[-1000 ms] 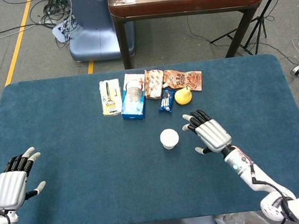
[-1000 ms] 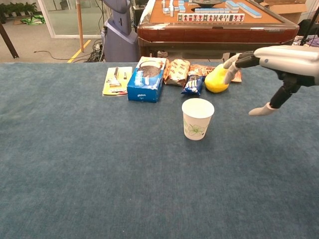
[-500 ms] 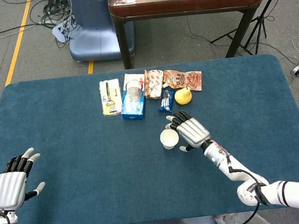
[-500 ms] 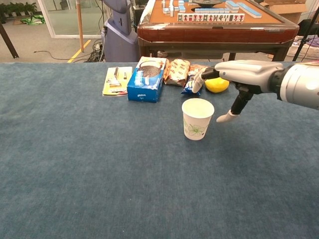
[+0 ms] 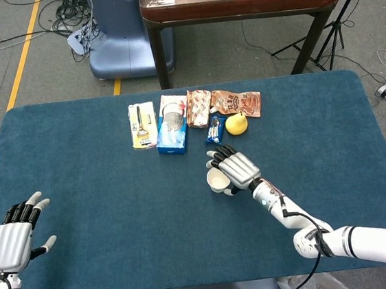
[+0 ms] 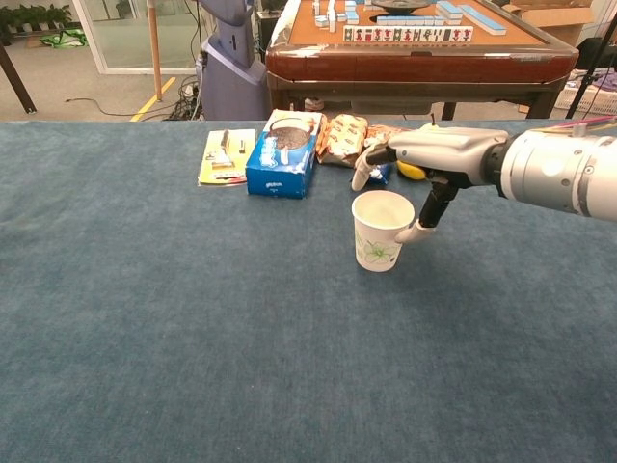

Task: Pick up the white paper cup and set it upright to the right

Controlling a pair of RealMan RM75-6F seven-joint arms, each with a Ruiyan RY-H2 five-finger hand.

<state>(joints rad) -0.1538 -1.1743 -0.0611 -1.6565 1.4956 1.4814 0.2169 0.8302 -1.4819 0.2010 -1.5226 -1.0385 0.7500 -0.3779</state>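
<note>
A robot's right hand (image 6: 424, 164) reaches over a white paper cup (image 6: 382, 230) standing upright near the middle of a blue table (image 6: 145, 318), just in front of a row of snack packets, a blue box (image 6: 280, 154) and a yellow fruit (image 5: 236, 123). The grasp appears to be the step in hand: the thumb (image 6: 416, 230) hangs down touching or almost touching the cup's right side, while the fingers (image 6: 364, 172) arch above and behind the rim, spread and not yet closed, so the hand is wide and holds nothing. The next move likely calls for drawing fingers and thumb together around the thin wall, gently enough not to crush it, then lifting it and carrying it to the open cloth on the right. Compared with a second ago, the right hand has travelled from well to the right of the cup to a position directly over it; half a second ago it was just beside the rim with the thumb clear of the cup. The cup itself has not shifted. The left hand (image 5: 13, 241) rests open, fingers apart, at the table's near left corner, much as it did earlier.
</note>
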